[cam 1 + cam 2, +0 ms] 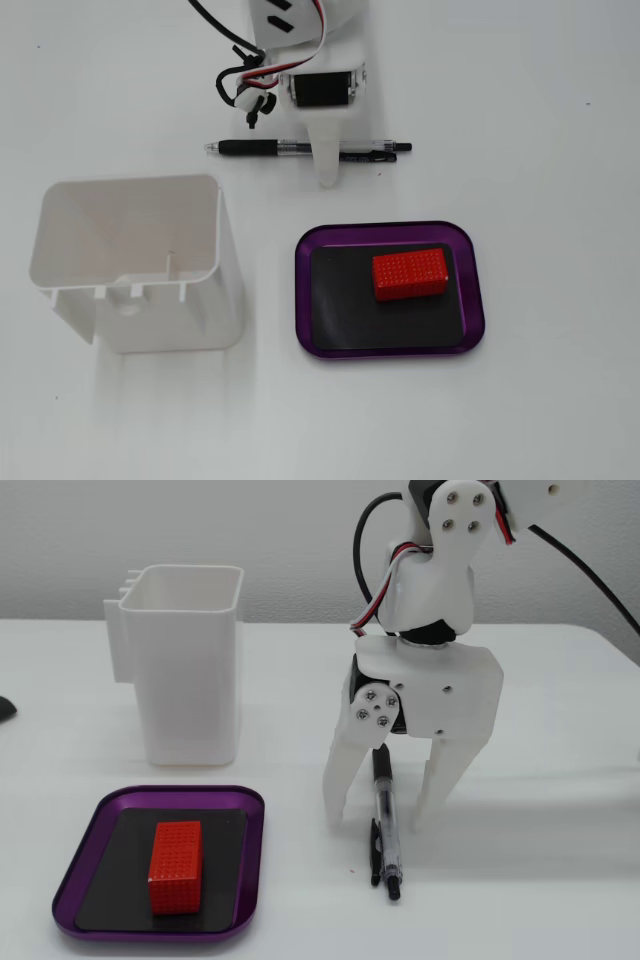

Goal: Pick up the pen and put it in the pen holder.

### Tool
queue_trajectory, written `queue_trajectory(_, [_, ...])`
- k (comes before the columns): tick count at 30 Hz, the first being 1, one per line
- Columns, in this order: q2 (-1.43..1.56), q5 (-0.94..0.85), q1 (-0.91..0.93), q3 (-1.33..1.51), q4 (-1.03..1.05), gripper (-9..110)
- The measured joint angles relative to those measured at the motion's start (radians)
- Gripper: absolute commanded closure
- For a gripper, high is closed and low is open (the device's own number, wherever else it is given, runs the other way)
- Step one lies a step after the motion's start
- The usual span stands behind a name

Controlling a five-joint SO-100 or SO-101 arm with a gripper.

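Here, a white plastic two-finger gripper (377, 822) stands over the slim clear-barrelled pen with black grip and clip (385, 820), its jaws spread apart with one finger on each side of the barrel and neither touching it. The pen (300, 148) lies flat on the white table (560, 120); in the top-down fixed view one white finger crosses its middle and hides part of the barrel. The tall white plastic rectangular pen holder (135, 262) stands upright and well apart from the pen, toward the lower left of that view, its mouth open. Beside it sits a purple metal tray with a black mat (470, 300), carrying a red perforated block (410, 274); the tray lies near the pen but clear of it. In the low fixed view the pen holder (185, 675) stands behind the tray (80, 875) and block (176, 866), left of the gripper, with bare tabletop between holder and arm. The arm's upper links and cables run off the top edge in both fixed views. A dark object (5, 709) at the left edge of the low view is cut off and cannot be identified.
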Motion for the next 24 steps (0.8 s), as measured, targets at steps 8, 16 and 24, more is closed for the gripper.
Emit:
queue_trajectory(8, [0.000, 0.000, 0.000, 0.017, 0.000, 84])
queue_trajectory(16, [0.000, 0.000, 0.032, 0.021, 0.002, 93])
queue_trajectory(24, [0.000, 0.000, 0.049, 0.020, 0.003, 98])
